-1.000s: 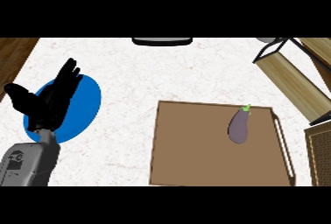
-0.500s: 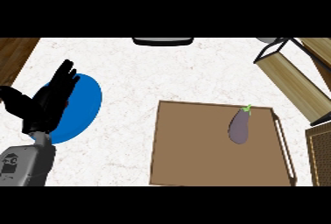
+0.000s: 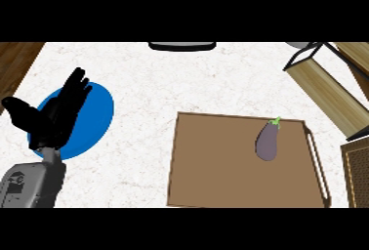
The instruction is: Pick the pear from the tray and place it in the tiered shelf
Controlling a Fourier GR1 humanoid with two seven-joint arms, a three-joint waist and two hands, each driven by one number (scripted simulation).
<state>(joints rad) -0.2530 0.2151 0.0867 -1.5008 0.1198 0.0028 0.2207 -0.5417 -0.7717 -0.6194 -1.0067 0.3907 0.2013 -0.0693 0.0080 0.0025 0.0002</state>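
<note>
The left hand (image 3: 52, 117) is held upright over a blue plate (image 3: 97, 114) at the view's left, fingers straight and spread, thumb out. A purple eggplant (image 3: 267, 141) is seen lying on the brown tray (image 3: 216, 166), well apart from the hand.

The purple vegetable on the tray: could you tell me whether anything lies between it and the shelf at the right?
Nothing visible does. The eggplant, not a pear, lies alone on the brown tray, and the counter up to the wooden tiered shelf shows nothing. The open left hand rests far off, over the blue plate.
</note>
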